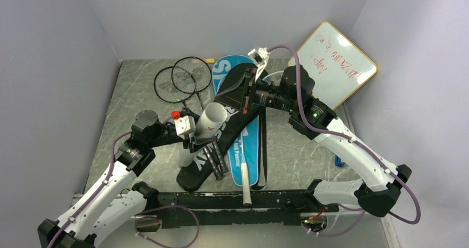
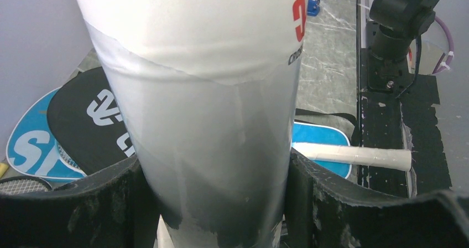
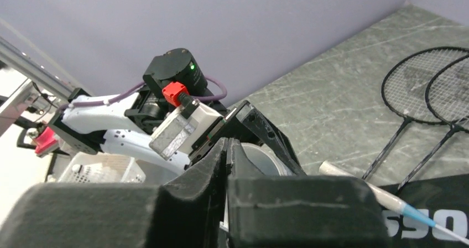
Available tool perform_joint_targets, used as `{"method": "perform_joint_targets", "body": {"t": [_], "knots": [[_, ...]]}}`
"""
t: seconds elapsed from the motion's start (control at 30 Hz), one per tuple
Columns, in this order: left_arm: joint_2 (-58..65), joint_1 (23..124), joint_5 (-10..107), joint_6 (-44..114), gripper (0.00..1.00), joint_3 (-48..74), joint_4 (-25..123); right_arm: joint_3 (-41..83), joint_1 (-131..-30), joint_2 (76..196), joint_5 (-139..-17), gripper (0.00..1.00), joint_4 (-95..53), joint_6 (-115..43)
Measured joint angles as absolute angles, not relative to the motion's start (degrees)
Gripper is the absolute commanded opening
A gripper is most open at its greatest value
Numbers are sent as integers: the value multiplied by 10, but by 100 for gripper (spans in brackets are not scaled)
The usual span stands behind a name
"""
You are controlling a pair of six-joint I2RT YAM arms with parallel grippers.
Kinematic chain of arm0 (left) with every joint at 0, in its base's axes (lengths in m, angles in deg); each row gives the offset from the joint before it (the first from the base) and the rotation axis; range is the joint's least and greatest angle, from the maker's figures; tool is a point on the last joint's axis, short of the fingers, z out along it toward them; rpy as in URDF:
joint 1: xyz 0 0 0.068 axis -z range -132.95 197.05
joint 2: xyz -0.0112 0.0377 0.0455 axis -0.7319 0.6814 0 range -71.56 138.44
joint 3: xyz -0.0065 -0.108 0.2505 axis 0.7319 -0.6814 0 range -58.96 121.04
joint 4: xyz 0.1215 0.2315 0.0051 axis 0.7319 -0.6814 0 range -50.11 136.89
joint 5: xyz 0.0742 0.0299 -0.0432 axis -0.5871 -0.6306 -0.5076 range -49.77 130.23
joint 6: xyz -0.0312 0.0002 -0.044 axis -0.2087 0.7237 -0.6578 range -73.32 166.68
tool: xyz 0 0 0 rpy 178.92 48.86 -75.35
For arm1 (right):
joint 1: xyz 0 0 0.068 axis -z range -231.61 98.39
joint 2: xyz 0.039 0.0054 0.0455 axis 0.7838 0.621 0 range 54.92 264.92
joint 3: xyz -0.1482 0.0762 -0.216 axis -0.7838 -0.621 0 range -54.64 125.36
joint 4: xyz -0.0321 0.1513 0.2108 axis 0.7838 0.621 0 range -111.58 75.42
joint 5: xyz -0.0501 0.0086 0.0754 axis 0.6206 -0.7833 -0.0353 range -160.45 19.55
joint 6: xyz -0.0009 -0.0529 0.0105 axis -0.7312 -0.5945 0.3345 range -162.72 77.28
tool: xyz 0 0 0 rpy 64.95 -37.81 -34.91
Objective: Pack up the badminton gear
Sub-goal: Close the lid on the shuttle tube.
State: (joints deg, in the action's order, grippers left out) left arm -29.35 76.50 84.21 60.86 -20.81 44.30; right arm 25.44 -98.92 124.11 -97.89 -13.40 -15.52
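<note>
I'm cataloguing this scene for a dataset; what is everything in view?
black rackets: two, black, far left, heads overlapping
blue cover: one, blue, centre, lowest
black cover: one, black, diagonally atop blue cover
white handles: two, white, one at blue cover's near end, one by black cover
white tube: one, white, gripped by left end effector
whiteboard: one, wood-framed, red writing, far right corner
small blue object: one, blue, right side, unidentifiable
left end effector: one, black, closed on white tube
right end effector: one, black, fingers together over black cover
</note>
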Motion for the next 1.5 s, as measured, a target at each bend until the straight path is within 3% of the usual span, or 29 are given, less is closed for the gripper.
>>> {"method": "perform_joint_targets", "body": {"t": [0.47,1.5], "knots": [[-293,765,841,609,48,-208,440,215,-989,1239,-984,0,-80,-167],[-290,765,839,610,48,-209,442,252,-992,1242,-973,0,-5,-203]]}}
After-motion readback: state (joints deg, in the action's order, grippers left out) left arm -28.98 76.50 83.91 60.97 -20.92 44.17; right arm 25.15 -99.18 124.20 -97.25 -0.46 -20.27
